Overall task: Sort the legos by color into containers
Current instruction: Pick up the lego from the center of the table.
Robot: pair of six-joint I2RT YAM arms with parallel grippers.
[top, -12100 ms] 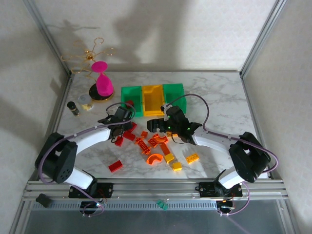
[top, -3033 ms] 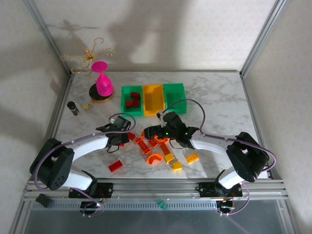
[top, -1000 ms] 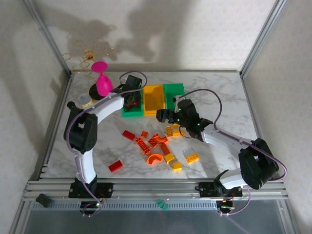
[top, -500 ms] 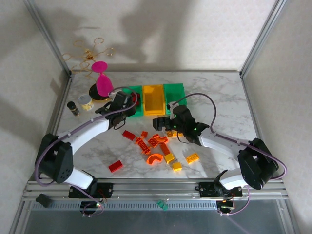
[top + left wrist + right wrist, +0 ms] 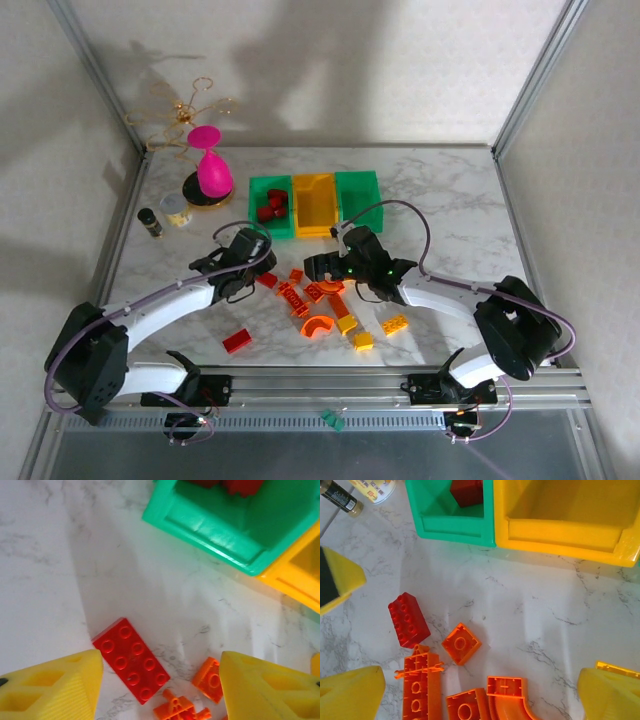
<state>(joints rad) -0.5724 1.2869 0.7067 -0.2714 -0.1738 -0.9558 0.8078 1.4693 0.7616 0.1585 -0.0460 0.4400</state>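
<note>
Jaws of your left gripper [image 5: 159, 661] stand apart, gripping nothing. Between them, flat on the marble table [image 5: 45, 570], lies a red brick [image 5: 131, 659], studs up, closer to one jaw than the other. An orange square [image 5: 209, 679] sits close to the opposite jaw. Ahead of the jaws stands the green bin [image 5: 215, 530] with red bricks [image 5: 235, 485] inside, and the yellow bin [image 5: 295, 575] is against its side.

Your right gripper [image 5: 480, 690] is spread wide and is also empty. Between its jaws lie that orange square, an orange arch [image 5: 507, 702] and a long orange piece [image 5: 420, 685], none touching a jaw. The red brick lies ahead of one jaw tip, just beside the long orange piece. Both bins stand farther ahead of the opening.
</note>
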